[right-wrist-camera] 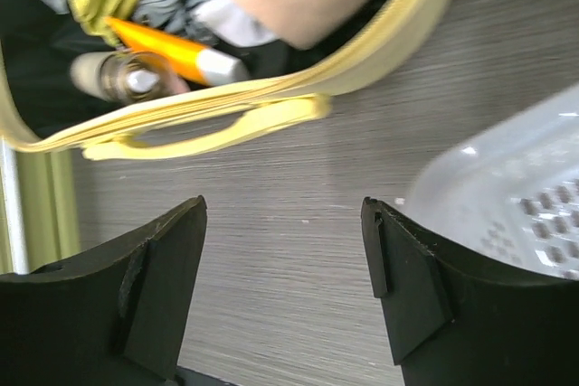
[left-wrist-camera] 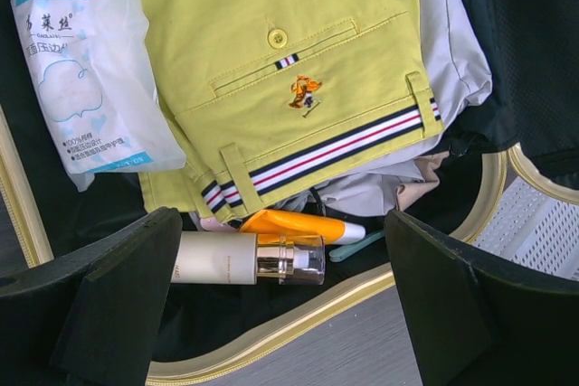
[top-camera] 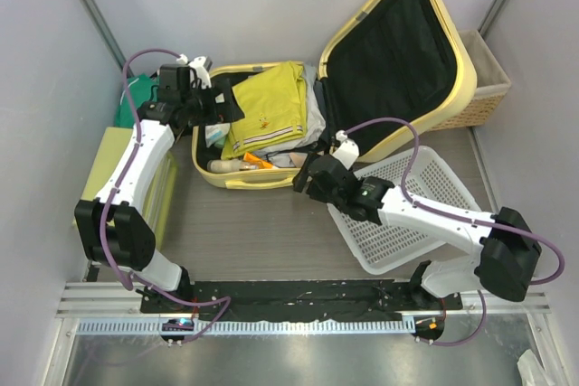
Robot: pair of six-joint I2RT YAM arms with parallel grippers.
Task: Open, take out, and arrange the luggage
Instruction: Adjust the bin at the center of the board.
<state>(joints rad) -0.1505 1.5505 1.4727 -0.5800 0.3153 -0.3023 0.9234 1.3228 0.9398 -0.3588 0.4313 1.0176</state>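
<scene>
The luggage lies flat on the table beyond the arms, its lid thrown back and propped up on the right with the black lining showing, so the opening step looks done. The taking out, by my reading, has not started, since the lower shell is packed full. Folded yellow trousers cover most of it. A pack of cotton pads lies by the shell's left wall, and pale grey clothing is tucked under the trousers toward the hinge side. Along the near rim lie a cream pump bottle and an orange tube, touching each other. The white perforated basket just off the luggage's near right corner has nothing in it that I can see. None of the contents are laid out in front of the luggage either, which suggests the arranging is all to come. The left gripper hangs over the near-left part of the shell, jaws spread wide and holding nothing, with bottle and tube below the gap. The right gripper sits just outside the near rim, beside the luggage's carry handle, over bare table, its jaws apart and empty too. Nearly the whole job is left: each item must be lifted out and set in order.
</scene>
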